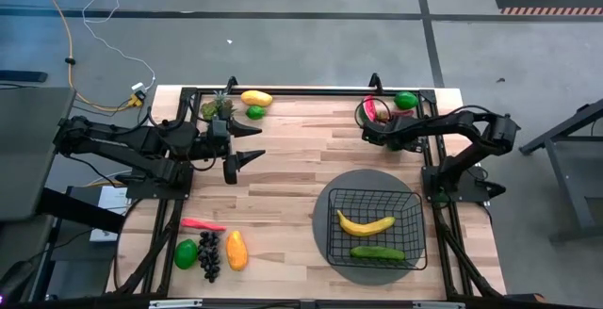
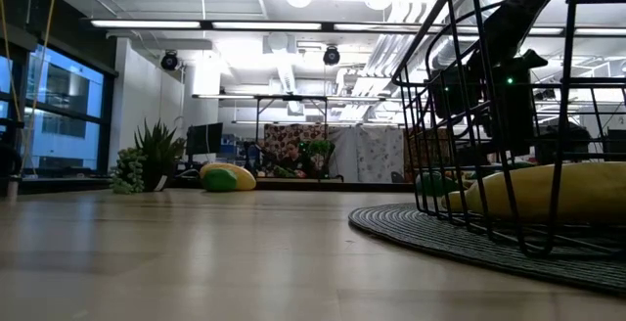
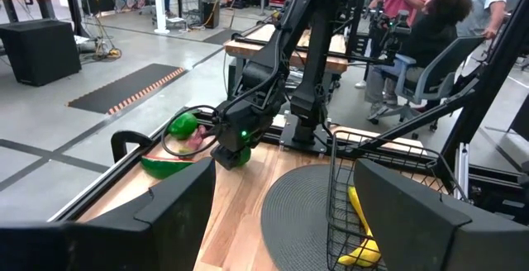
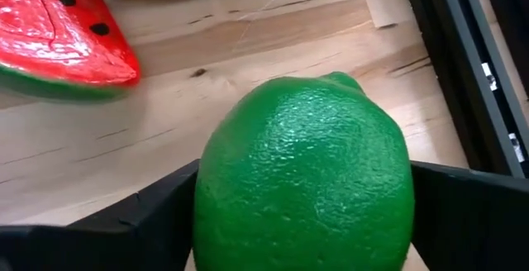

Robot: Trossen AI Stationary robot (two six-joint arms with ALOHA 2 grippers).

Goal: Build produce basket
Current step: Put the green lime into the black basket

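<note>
Lime (image 4: 304, 176) sat squarely between the right gripper's (image 1: 369, 132) fingers, which were closing on both its sides, near the watermelon slice (image 4: 58, 35). The basket (image 1: 375, 226) lay well apart, toward the table's front edge. The left gripper (image 1: 247, 146) waited open, farther away.

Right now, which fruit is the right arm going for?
Find the wooden table's far right corner. There the right tool closes around a lime, beside the watermelon slice. It is plain green, pebbly and round; its neighbour is red and seeded.
</note>
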